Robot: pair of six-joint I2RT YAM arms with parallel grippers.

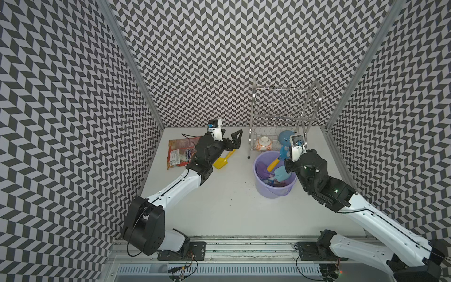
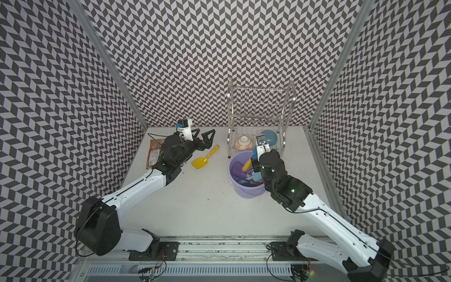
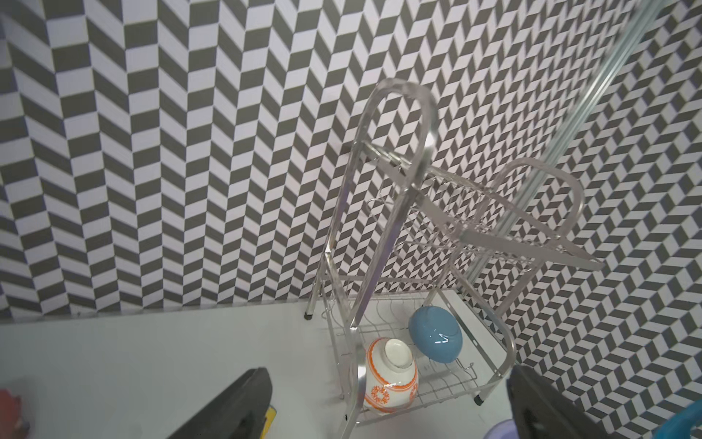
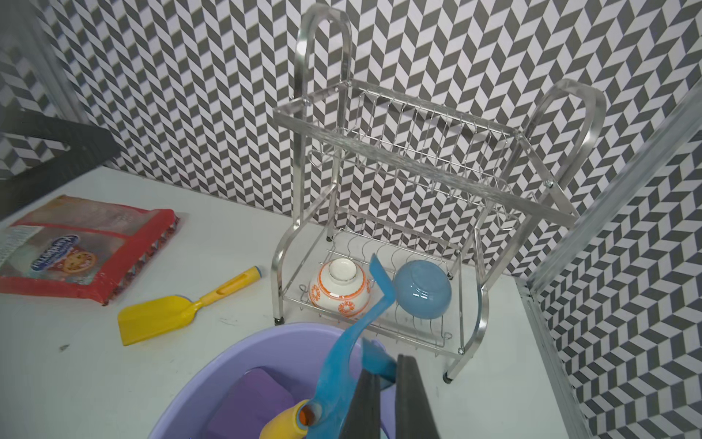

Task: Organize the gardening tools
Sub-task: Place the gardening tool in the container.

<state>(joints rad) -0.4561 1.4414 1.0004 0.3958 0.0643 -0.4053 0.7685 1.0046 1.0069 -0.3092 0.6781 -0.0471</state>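
A yellow scoop [image 1: 220, 162] lies on the white table beside the red bag. My left gripper [image 2: 202, 138] hangs high above the table, open and empty; a sliver of the yellow handle [image 3: 270, 416] shows by one finger. The lavender bucket [image 1: 273, 193] holds a purple scoop [image 4: 250, 399] and a light blue spade [image 1: 280, 174]. A blue fork with a yellow handle [image 4: 342, 365] leans out over the bucket's rim [image 4: 235, 349]. My right gripper [image 4: 387, 365] is shut on one prong of the fork's head.
A steel dish rack [image 1: 280, 114] stands at the back right, right behind the bucket, with a white-and-orange bowl [image 1: 263, 142] and a blue bowl [image 1: 285, 138] on its lower shelf. A red snack bag [image 1: 179, 153] lies at the back left under my left arm.
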